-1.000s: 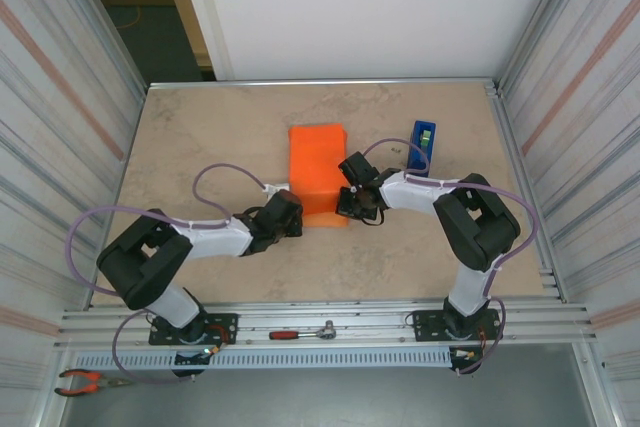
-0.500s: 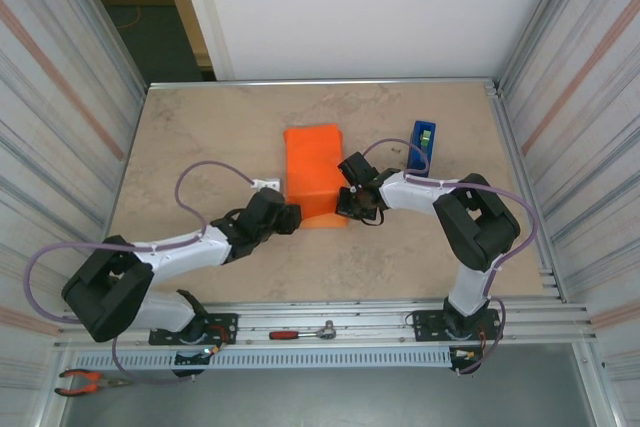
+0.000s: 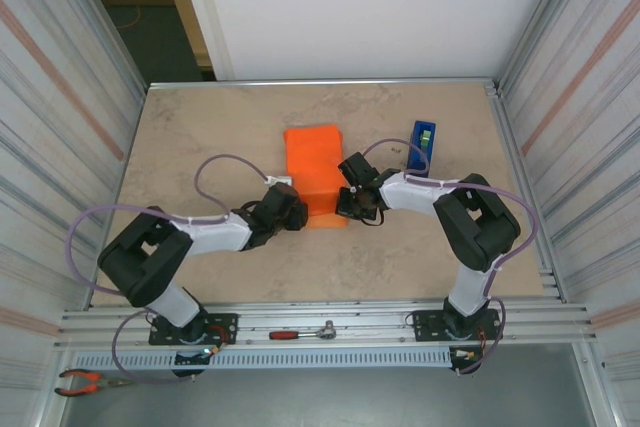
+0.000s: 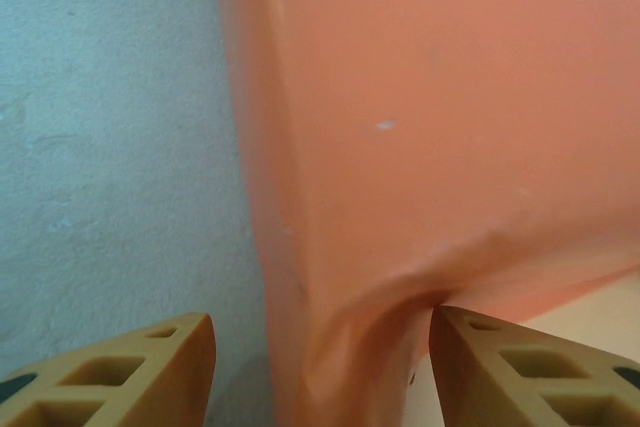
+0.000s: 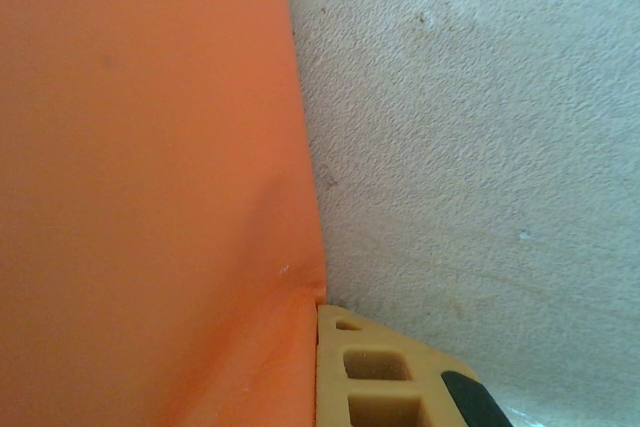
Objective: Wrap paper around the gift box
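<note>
Nearest, the left gripper [image 4: 320, 347] straddles a raised crease at the orange paper's [image 3: 314, 172] near left corner, fingers spread. The right gripper [image 3: 352, 203], fingers pressed together, sits at the paper's right edge. The gift box is presumably hidden underneath. Unheld, the crease may spring open. Beyond stands a blue tape dispenser [image 3: 422, 145].

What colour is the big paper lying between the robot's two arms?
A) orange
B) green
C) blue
A: the paper is bright orange all over, and the blue thing is the tape dispenser standing off to its right.
</note>
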